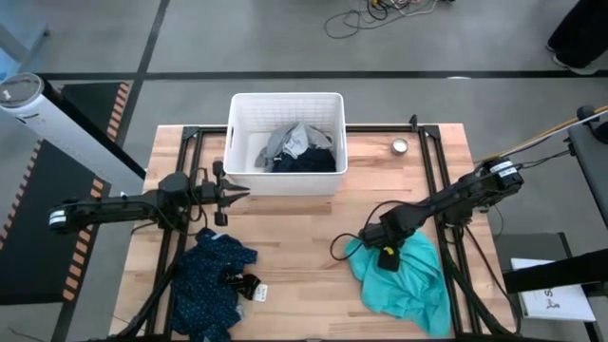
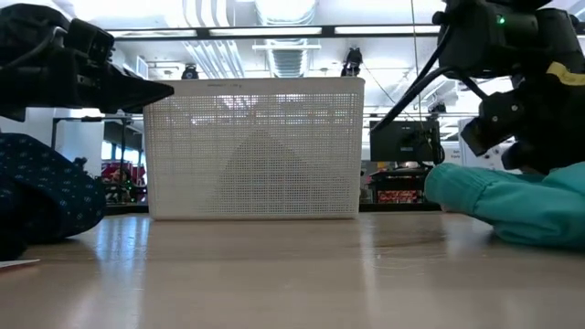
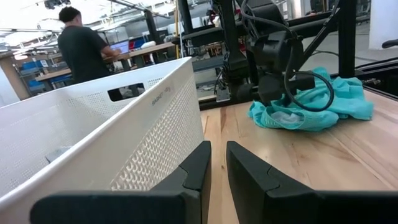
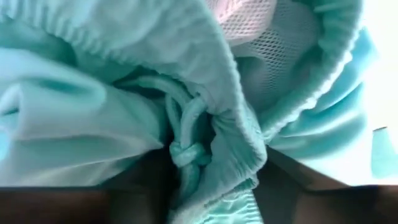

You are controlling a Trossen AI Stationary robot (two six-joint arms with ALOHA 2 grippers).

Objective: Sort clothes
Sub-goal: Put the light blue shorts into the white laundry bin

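Observation:
The teal garment (image 1: 408, 275) lies bunched on the table's near right, and my right gripper (image 1: 367, 239) is closing on its far-left edge. The dark navy patterned garment (image 1: 211, 275) lies crumpled on the near left. Grey and navy pieces (image 1: 299, 150) lie inside the white basket (image 1: 237, 142) at the far middle. My left gripper (image 1: 237, 195) hovers level just in front of the basket's near-left corner, fingers together and empty, pointing toward the table's right; it also shows in the left wrist view (image 3: 217, 165). My right gripper is closing on a gathered fold of the teal garment's elastic waistband (image 4: 214, 155) between its two fingers, beside the knotted drawstring (image 4: 183, 152). Several layers are bunched between the fingers. The fingers point almost straight down. The rest of the garment (image 2: 512, 206) lies slack on the table.
A small round metal piece (image 1: 400, 145) sits on the table right of the basket. A white tag (image 1: 260, 292) and a black piece (image 1: 242, 282) lie by the navy garment. Bare wood shows between the two garments. A person (image 3: 81, 50) stands in the room beyond.

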